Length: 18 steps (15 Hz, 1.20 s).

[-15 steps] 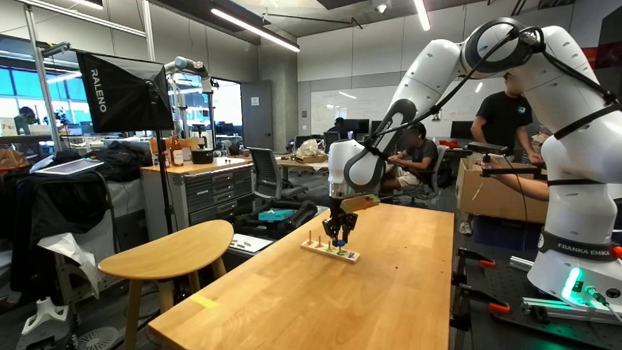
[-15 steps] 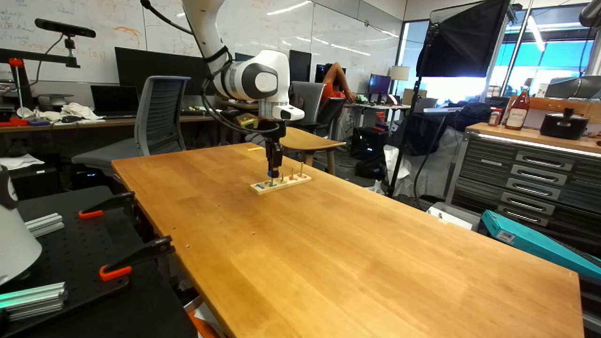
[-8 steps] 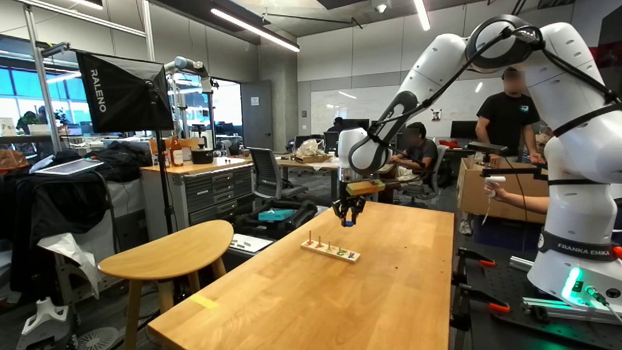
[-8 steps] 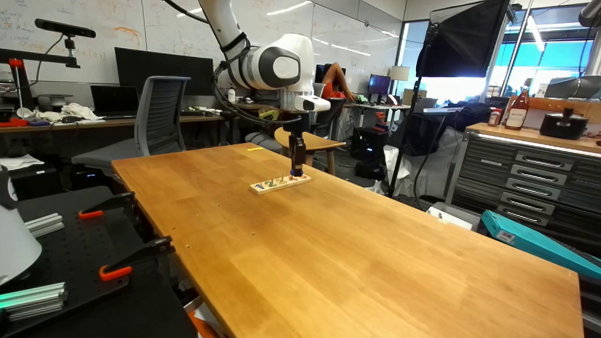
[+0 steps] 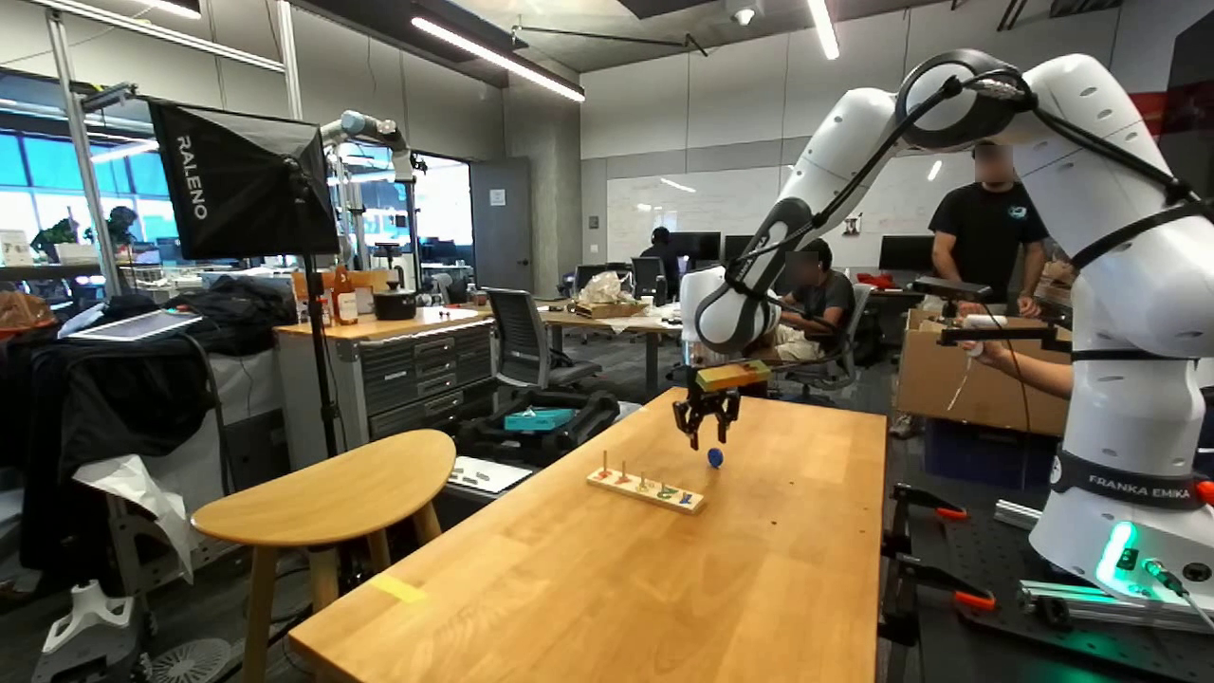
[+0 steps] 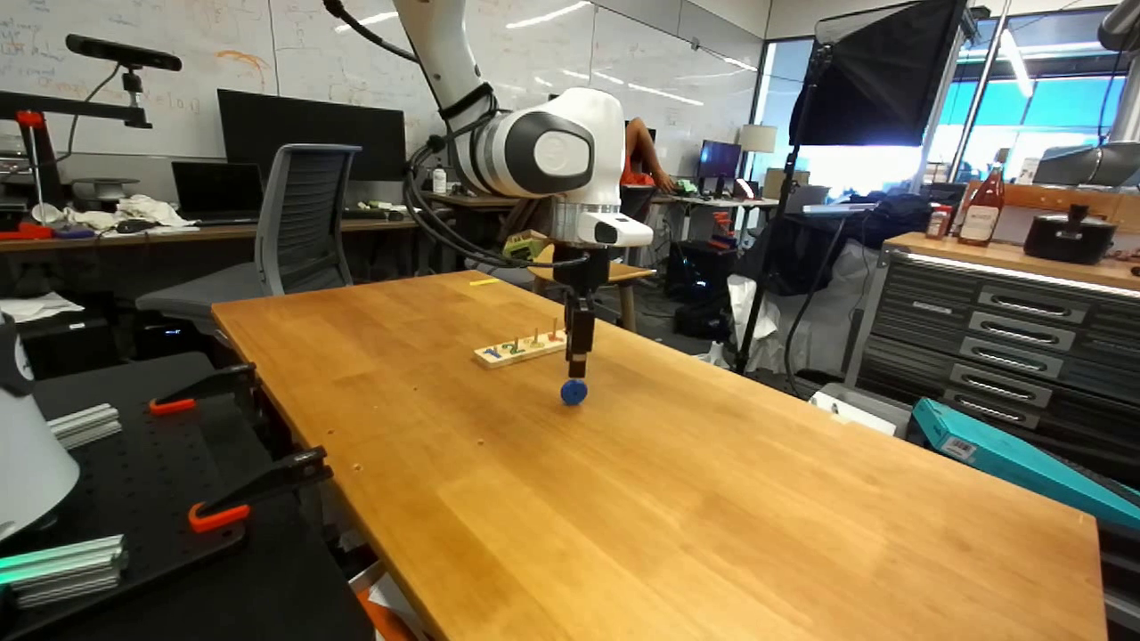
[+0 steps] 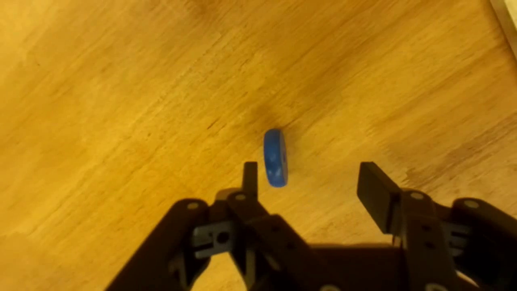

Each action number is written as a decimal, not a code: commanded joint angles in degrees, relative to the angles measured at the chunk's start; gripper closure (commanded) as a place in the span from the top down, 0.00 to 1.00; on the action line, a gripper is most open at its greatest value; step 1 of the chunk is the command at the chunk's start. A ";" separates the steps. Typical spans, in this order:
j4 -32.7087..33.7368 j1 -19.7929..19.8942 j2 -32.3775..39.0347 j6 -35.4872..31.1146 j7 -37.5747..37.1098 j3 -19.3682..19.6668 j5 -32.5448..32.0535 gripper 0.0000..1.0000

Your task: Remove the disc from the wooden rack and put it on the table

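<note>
The blue disc (image 5: 715, 458) stands on edge just below my gripper (image 5: 708, 443), apart from the fingertips. In another exterior view the disc (image 6: 574, 392) shows its round face under the gripper (image 6: 577, 372). In the wrist view the disc (image 7: 275, 157) lies between the open fingers (image 7: 309, 173), nearer the left finger. I cannot tell for certain whether it touches the table (image 5: 588, 598). The wooden rack (image 5: 637, 488) with several pegs sits on the table beside the gripper. It also shows in an exterior view (image 6: 519, 351), partly hidden by the gripper, and as a corner in the wrist view (image 7: 505, 20).
A stool with a rounded wooden top (image 5: 332, 489) stands beside the table. Clamps (image 6: 258, 490) hold at the table's edge near the robot base. Yellow tape (image 5: 399, 588) is stuck on the tabletop. A person sits at a desk in the background.
My gripper has moved off the rack, up and sideways with the disc, then down a little past the rack's end. The fingers have opened and the disc is out of them.
</note>
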<state>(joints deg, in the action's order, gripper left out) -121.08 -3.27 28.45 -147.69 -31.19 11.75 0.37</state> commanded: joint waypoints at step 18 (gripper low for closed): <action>-5.92 1.30 -32.84 40.45 25.00 -8.20 -2.29 1.00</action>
